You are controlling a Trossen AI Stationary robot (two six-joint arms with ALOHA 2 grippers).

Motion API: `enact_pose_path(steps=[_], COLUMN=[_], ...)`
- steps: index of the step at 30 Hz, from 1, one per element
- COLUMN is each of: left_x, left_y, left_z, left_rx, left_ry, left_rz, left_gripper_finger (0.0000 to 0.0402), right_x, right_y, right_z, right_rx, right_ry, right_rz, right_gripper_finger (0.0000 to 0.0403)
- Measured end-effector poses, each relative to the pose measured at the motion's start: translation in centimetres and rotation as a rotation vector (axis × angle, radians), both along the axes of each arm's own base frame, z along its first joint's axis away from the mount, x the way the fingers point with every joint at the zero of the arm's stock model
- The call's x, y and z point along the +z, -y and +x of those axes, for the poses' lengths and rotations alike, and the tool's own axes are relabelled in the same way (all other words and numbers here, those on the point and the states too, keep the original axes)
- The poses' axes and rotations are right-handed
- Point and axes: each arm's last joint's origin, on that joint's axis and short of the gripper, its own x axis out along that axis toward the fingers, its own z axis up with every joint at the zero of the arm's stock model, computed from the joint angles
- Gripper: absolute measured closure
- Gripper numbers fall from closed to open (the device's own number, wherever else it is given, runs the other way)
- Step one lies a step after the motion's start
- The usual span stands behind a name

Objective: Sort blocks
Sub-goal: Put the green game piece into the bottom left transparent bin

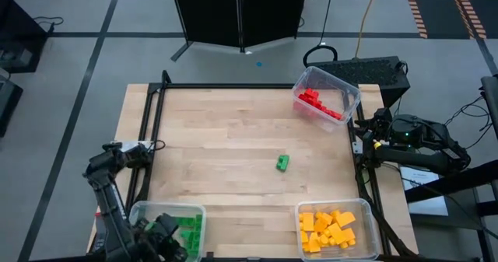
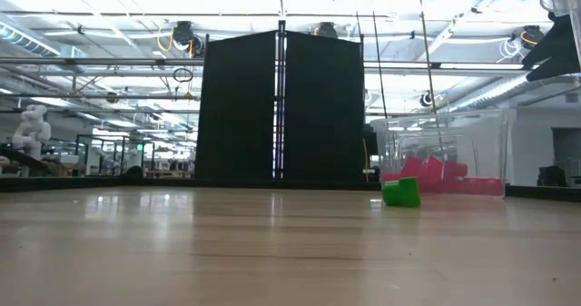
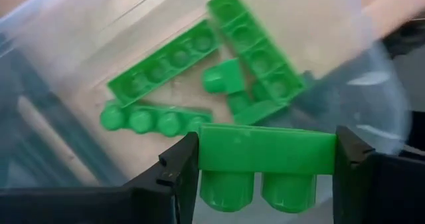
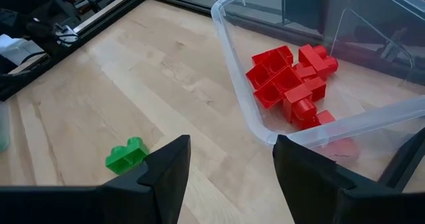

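The wooden table (image 1: 233, 153) fills the middle of the high view, with a black screen (image 2: 281, 106) standing behind its far edge. Three clear bins sit on it. The red bin (image 1: 348, 96) is at the far right corner and holds a heap of red blocks (image 1: 319, 103). The yellow bin (image 1: 373, 215) is at the near right corner, full of yellow-orange blocks (image 1: 328, 229) and cut off by the picture's lower edge. The green bin (image 1: 140, 209) is at the near left corner, with several green blocks (image 3: 166, 68) lying loose on its floor.

The left arm reaches over the green bin. The left gripper (image 3: 265, 161) is above the bin's inside, its two fingers clamped on the ends of a green brick (image 3: 265, 147), studs pointing down. From above, the arm hides much of this bin.

The right arm is folded off the table's right edge, beside the red bin. The right gripper (image 4: 229, 164) has its fingers half open with nothing between them.

One stray green block (image 1: 282, 162) lies alone on the bare wood, right of centre, well apart from all three bins. In the low view it shows in front of the red bin, whose blocks blur through the clear wall.
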Motion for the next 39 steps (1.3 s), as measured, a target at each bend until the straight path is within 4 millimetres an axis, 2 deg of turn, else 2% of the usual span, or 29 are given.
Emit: enact_pose_path(steps=[5, 11, 19, 23, 27, 30, 35, 39], left_x=[-2.4, -4.5, -5.4, -5.2, -3.9, -1.9, 2.4, 5.0], left_y=[0.1, -0.9, -1.6, -2.0, -3.1, -4.6, -9.1, -13.6], left_z=[-1.2, -0.6, 0.0, 0.5, 0.8, 1.1, 1.8, 3.3], left_rx=[0.077, 0.113, 0.215, 0.237, 0.29, 0.349, 0.401, 0.425], left_ry=[-0.067, -0.128, -0.245, -0.26, -0.211, -0.105, 0.136, 0.381], left_rz=[0.063, 0.129, 0.105, 0.086, 0.057, 0.036, 0.007, 0.105], left_gripper_finger=[0.0235, 0.0234, 0.0144, 0.0122, 0.0118, 0.0118, 0.0117, 0.0116], right_x=[0.0, 0.0, 0.0, 0.0, 0.0, 0.0, 0.0, 0.0], right_y=[0.0, 0.0, 0.0, 0.0, 0.0, 0.0, 0.0, 0.0], right_z=[0.0, 0.0, 0.0, 0.0, 0.0, 0.0, 0.0, 0.0], right_rx=[0.0, -0.001, 0.0, 0.002, 0.002, 0.003, 0.003, 0.003], right_ry=[0.0, 0.0, 0.0, -0.002, -0.002, -0.002, -0.003, -0.003], right_rz=[0.0, 0.0, 0.0, -0.003, -0.005, -0.005, -0.005, -0.005], right_gripper_finger=[0.0195, 0.0195, 0.0195, 0.0195, 0.0195, 0.0195, 0.0195, 0.0195])
